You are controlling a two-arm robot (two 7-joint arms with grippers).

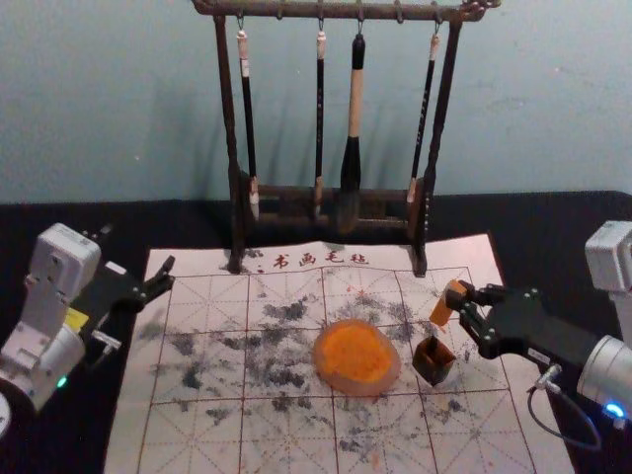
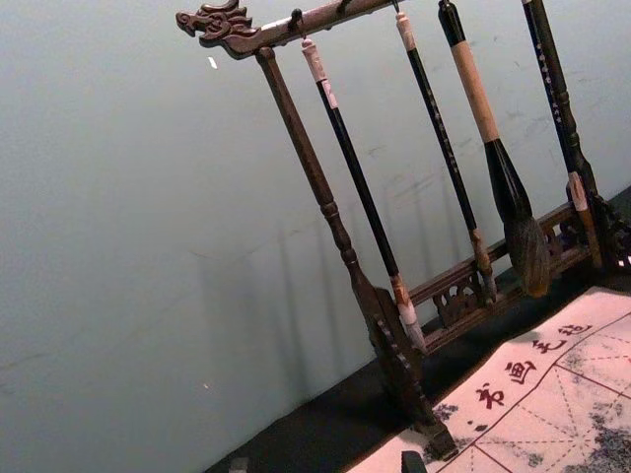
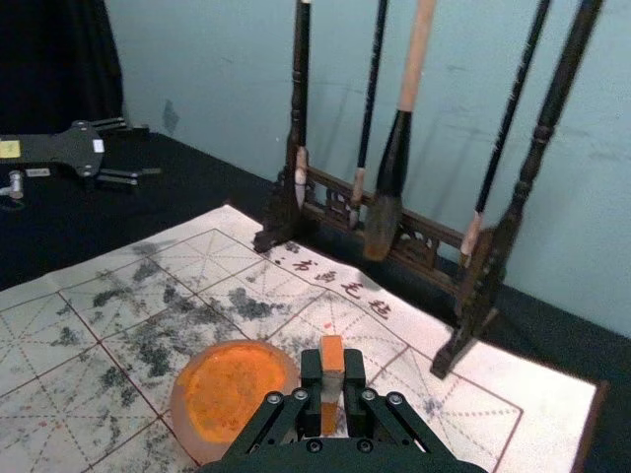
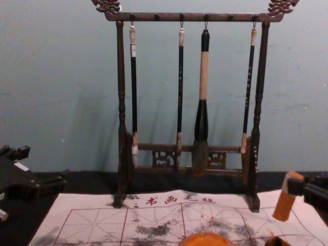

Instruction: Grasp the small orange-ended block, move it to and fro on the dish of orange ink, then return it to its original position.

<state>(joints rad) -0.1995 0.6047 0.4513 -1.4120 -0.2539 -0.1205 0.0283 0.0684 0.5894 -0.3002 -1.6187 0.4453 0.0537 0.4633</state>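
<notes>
- The mat (image 1: 207,425) lies on the black bench (image 1: 59,219); the rack (image 1: 226,109) stands across its far edge, its feet on the mat.
- The dish of orange ink (image 1: 357,357) sits well in from the mat's left and right edges, with open mat on its left and a narrow gap on its right before the dark, open-topped box (image 1: 433,361).
- The right end effector (image 1: 466,302) reaches in over the mat's right side and grips the small block (image 1: 443,307), its 2 black fingertips against opposite sides. The block is in the air, beyond the box and to the right of the dish.
- The left end effector (image 1: 138,248) is parked by the mat's far left corner, its fingers spread apart with nothing between them.
- The block is slim and orange at both ends, with a paler band between; in the chest view it tilts, lower end towards the robot's left.
- The mat bears 4 printed red characters, 书画毛毡, over a red grid marked with dark smudges.
- 4 brushes (image 1: 355,99) hang from the rack; small characters on their handles are too small to read.
- The left arm carries a yellow label (image 1: 75,319).
</notes>
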